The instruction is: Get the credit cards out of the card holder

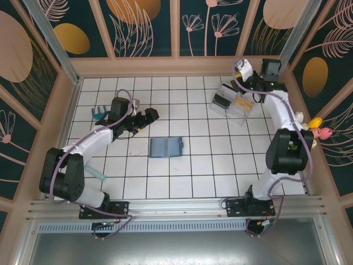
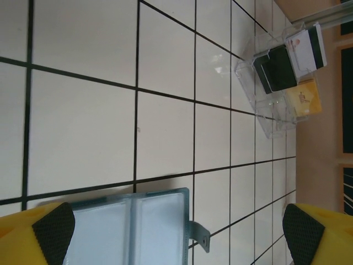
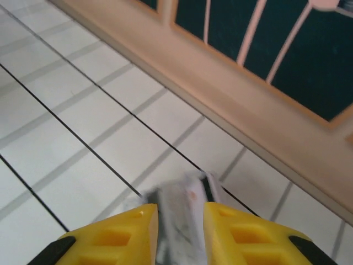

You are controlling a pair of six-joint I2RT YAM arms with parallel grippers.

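Where the wall [image 3: 231,99] bounds the bench [image 1: 193,176], my right fingers [image 3: 118,234] stand narrowly apart astride a grey blur [image 3: 179,212]; I cannot tell if they grip it. My left fingers [image 2: 52,232], released wide, hover over the card holder [image 2: 129,226] mid-bench, bare tiles around; credit cards [image 2: 308,48] lie in the clear tray [image 2: 265,118].

1. Bare white tiled table [image 1: 220,171] lies wide open near and right of the soft teal-blue bifold card holder [image 1: 166,147]
2. Clear plastic tray [image 1: 231,105] crowds the far right, close to the wooden back wall [image 1: 165,65]
3. Black-and-white left arm [image 1: 94,141] bars the left side
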